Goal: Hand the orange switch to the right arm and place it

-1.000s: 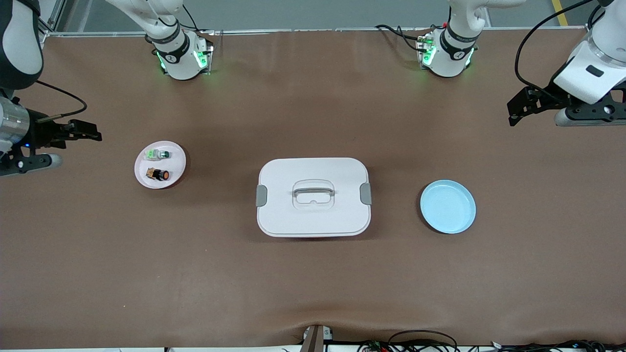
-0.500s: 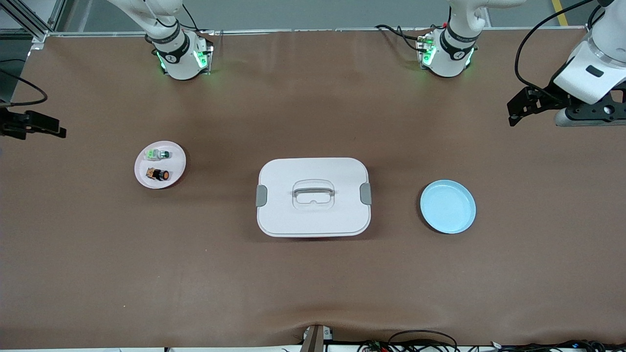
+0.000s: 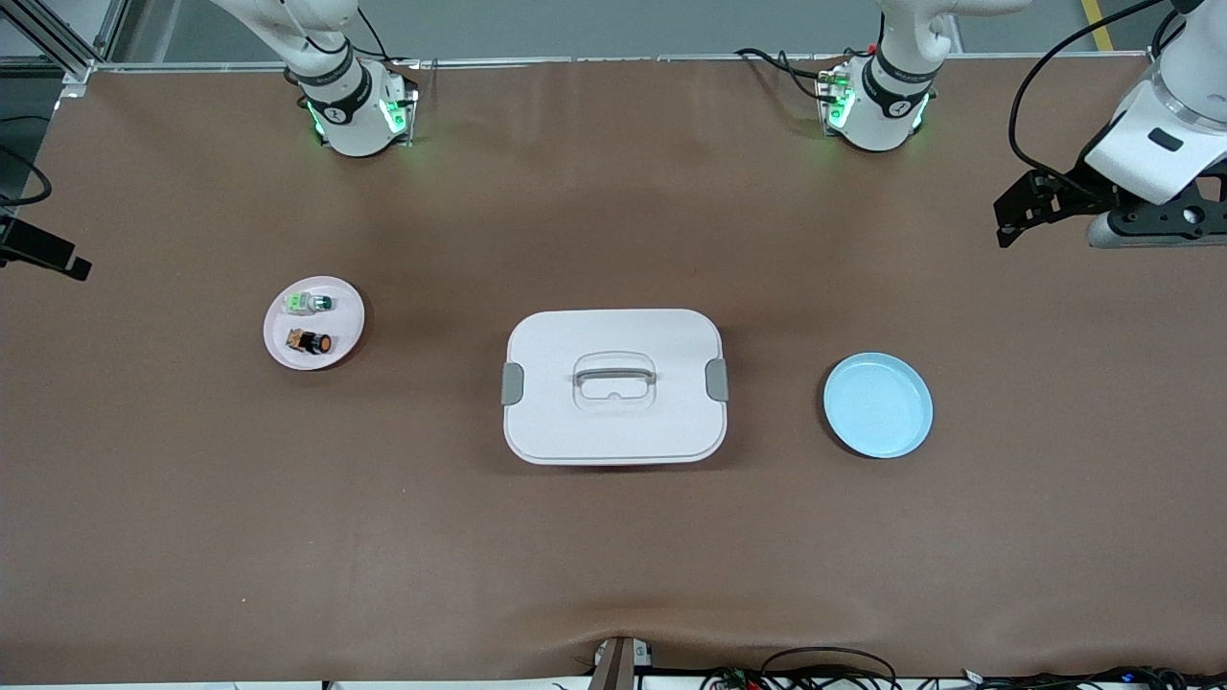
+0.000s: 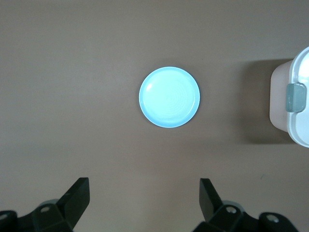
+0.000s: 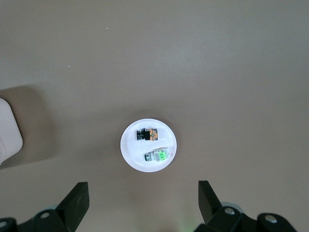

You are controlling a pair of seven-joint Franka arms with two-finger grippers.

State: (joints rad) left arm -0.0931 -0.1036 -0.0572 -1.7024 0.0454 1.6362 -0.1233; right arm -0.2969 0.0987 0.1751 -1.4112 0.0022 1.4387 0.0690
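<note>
The orange switch (image 3: 310,341) lies on its side on a small white plate (image 3: 347,305) toward the right arm's end of the table. It is black with an orange cap. It also shows in the right wrist view (image 5: 146,135), on the same plate (image 5: 132,151). My right gripper (image 5: 142,192) is open and empty, high above the table beside that plate. Only one of its black fingers (image 3: 50,255) shows at the edge of the front view. My left gripper (image 3: 1005,222) is open and empty, up over the left arm's end of the table; it also shows in the left wrist view (image 4: 143,192).
A green-capped switch (image 3: 308,303) lies on the same white plate, farther from the front camera than the orange one. A white lidded box with a handle (image 3: 613,385) stands mid-table. A light blue plate (image 3: 877,404) lies toward the left arm's end.
My right gripper has drawn back toward the right arm's end of the table and has nearly left the front view. The left arm and the objects have not moved.
</note>
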